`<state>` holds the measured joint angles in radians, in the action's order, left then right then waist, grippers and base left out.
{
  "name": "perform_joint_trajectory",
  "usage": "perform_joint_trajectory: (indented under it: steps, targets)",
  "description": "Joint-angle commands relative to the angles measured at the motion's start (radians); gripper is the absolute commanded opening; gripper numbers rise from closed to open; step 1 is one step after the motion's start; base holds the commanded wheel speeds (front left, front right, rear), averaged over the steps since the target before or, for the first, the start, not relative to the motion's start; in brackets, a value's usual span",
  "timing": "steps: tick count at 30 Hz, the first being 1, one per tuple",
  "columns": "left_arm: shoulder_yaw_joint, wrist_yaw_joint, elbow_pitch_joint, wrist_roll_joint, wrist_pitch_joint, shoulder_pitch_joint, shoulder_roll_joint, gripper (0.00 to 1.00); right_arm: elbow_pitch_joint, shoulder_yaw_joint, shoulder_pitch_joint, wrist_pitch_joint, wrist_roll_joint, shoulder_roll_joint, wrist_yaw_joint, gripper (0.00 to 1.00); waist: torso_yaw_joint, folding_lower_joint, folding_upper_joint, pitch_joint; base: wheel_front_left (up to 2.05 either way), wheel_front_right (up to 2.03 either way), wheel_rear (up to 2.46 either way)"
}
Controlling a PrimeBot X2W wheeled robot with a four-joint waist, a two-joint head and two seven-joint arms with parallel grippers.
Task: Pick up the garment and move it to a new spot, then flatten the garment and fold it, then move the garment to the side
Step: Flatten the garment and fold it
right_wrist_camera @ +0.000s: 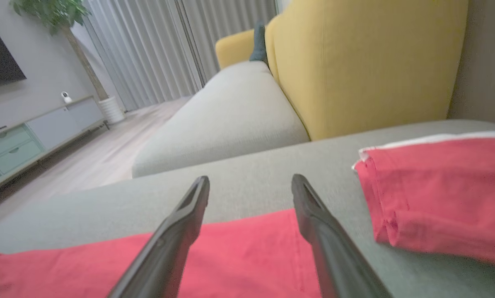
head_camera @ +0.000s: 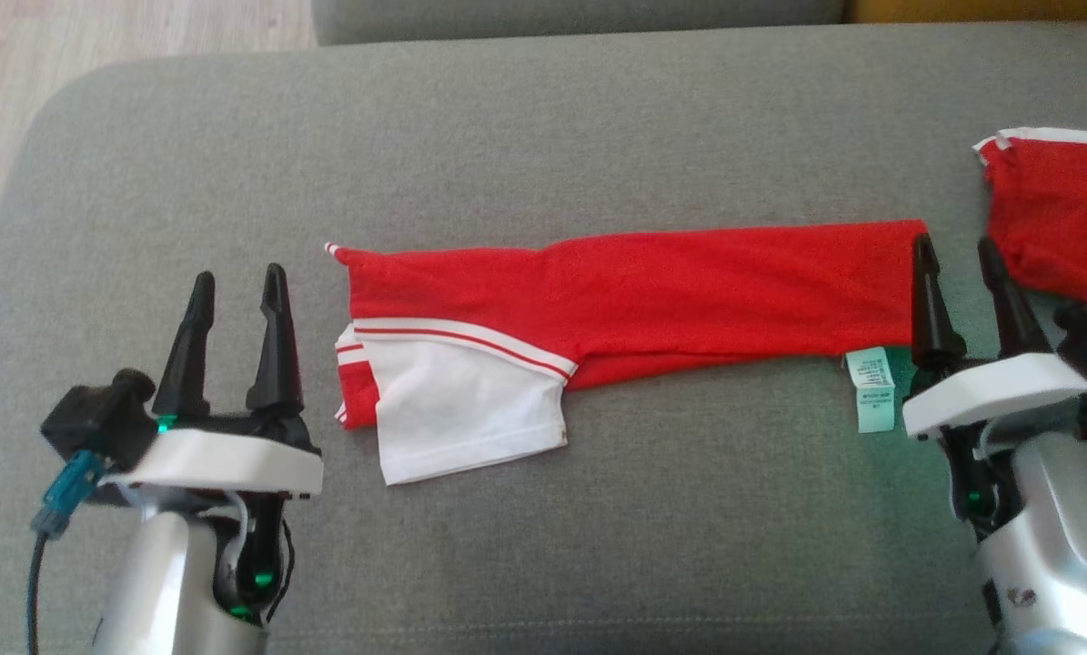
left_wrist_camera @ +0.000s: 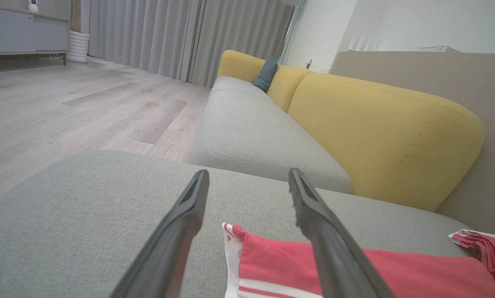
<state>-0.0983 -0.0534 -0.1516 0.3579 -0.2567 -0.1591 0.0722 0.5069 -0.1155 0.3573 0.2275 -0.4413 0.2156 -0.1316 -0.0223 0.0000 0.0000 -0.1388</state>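
The red T-shirt lies folded into a long narrow band across the grey cushion (head_camera: 543,136), a white short sleeve (head_camera: 457,409) and white stripes at its left end, a pale care label (head_camera: 873,387) at the right. My left gripper (head_camera: 238,287) stands open just left of the band's left end, nothing between its fingers; its wrist view has the striped corner (left_wrist_camera: 235,248) below the fingertips. My right gripper (head_camera: 957,255) is open at the band's right end, its left finger (head_camera: 930,300) against the red edge. In the right wrist view red cloth (right_wrist_camera: 239,256) lies under the open fingers.
A second folded red garment (head_camera: 1057,214) with white trim sits at the cushion's far right, close to my right gripper. Wood floor (head_camera: 97,45) lies beyond the cushion's left corner. A yellow sofa back (left_wrist_camera: 380,132) rises behind the seat.
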Motion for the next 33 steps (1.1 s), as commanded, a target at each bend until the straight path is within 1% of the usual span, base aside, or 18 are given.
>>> perform_joint_trajectory:
  steps: [1, 2, 6, 10, 20, 23, 26, 27, 28, 30, 33]
  targets:
    - [0.051, -0.014, 0.017, -0.014, -0.005, -0.057, -0.002, 1.00, 0.012, 0.031, 0.028, -0.023, 0.035, -0.028, 0.001, 1.00, -0.013, 0.0000, 0.0000, -0.020, 0.00, 0.00, 0.00]
    - [0.051, -0.014, 0.017, -0.014, -0.005, -0.057, -0.002, 1.00, 0.012, 0.031, 0.028, -0.023, 0.035, -0.028, 0.001, 1.00, -0.013, 0.0000, 0.0000, -0.020, 0.00, 0.00, 0.00]
    - [0.059, -0.036, -0.006, -0.029, -0.005, -0.067, -0.012, 1.00, 0.095, 0.129, 0.056, -0.066, 0.094, -0.082, 0.001, 1.00, -0.025, 0.0000, 0.0000, -0.053, 0.00, 0.00, 0.00]
    - [0.073, -0.046, -0.027, -0.029, -0.005, -0.078, -0.018, 1.00, 0.169, 0.208, 0.091, -0.089, 0.168, -0.116, 0.001, 1.00, -0.038, 0.0000, 0.0000, -0.082, 0.00, 0.00, 0.00]
    - [0.058, -0.060, -0.043, -0.032, -0.005, -0.104, -0.022, 1.00, 0.299, 0.396, 0.177, -0.083, 0.342, -0.153, 0.001, 1.00, -0.054, 0.0000, 0.0000, -0.130, 0.00, 0.00, 0.00]
    - [0.056, -0.061, -0.044, -0.028, -0.005, -0.111, -0.022, 1.00, 0.325, 0.424, 0.199, -0.094, 0.376, -0.158, 0.001, 1.00, -0.054, 0.0000, 0.0000, -0.138, 0.00, 0.00, 0.00]
    - [0.057, -0.061, -0.046, -0.028, -0.005, -0.118, -0.022, 1.00, 0.345, 0.408, 0.219, -0.110, 0.375, -0.162, 0.001, 1.00, -0.051, 0.0000, 0.0000, -0.143, 0.00, 0.00, 0.00]
    - [0.059, -0.060, -0.047, -0.027, -0.005, -0.119, -0.022, 1.00, 0.351, 0.393, 0.223, -0.117, 0.370, -0.162, 0.001, 0.45, -0.050, 0.0000, 0.0000, -0.143, 0.00, 0.00, 0.00]
    - [0.061, -0.059, -0.048, -0.027, -0.005, -0.120, -0.022, 1.00, 0.353, 0.378, 0.225, -0.122, 0.366, -0.163, 0.001, 0.00, -0.048, 0.0000, 0.0000, -0.143, 0.00, 0.00, 0.00]
    - [0.065, -0.058, -0.050, -0.026, -0.005, -0.122, -0.022, 1.00, 0.351, 0.354, 0.226, -0.131, 0.355, -0.162, 0.001, 0.00, -0.043, 0.0000, 0.0000, -0.141, 0.00, 0.00, 0.00]
    - [0.072, -0.057, -0.054, -0.028, -0.005, -0.121, -0.022, 1.00, 0.333, 0.346, 0.224, -0.135, 0.338, -0.134, 0.001, 0.00, -0.035, 0.0000, 0.0000, -0.132, 0.00, 0.00, 0.00]
